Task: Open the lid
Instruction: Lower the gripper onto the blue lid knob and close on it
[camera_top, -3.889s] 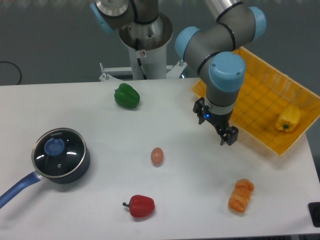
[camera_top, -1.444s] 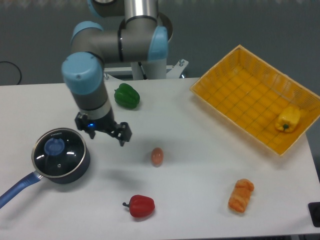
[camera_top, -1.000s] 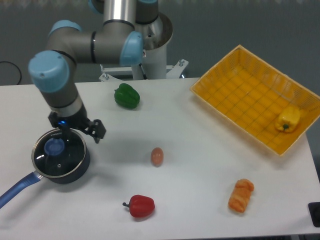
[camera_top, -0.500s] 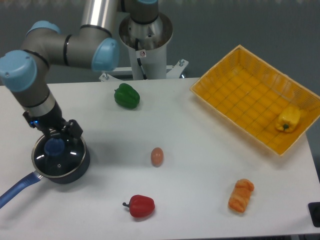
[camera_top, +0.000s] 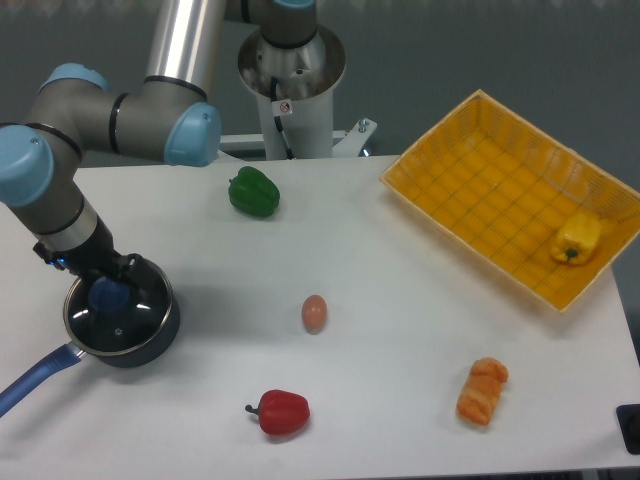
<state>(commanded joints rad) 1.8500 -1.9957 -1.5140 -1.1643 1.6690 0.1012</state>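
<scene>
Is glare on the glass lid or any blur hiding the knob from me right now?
Fixed camera: small white highlights sit on the lid below the knob, not over it. The knob reads clear blue, though the pincer covers its upper edge, with the jaws open. Lighting is even, shadows are soft, and no motion blur shows.

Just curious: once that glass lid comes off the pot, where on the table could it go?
Bare table lies between the saucepan and egg, and between the egg and basket. The end effector crowds the lid.
</scene>
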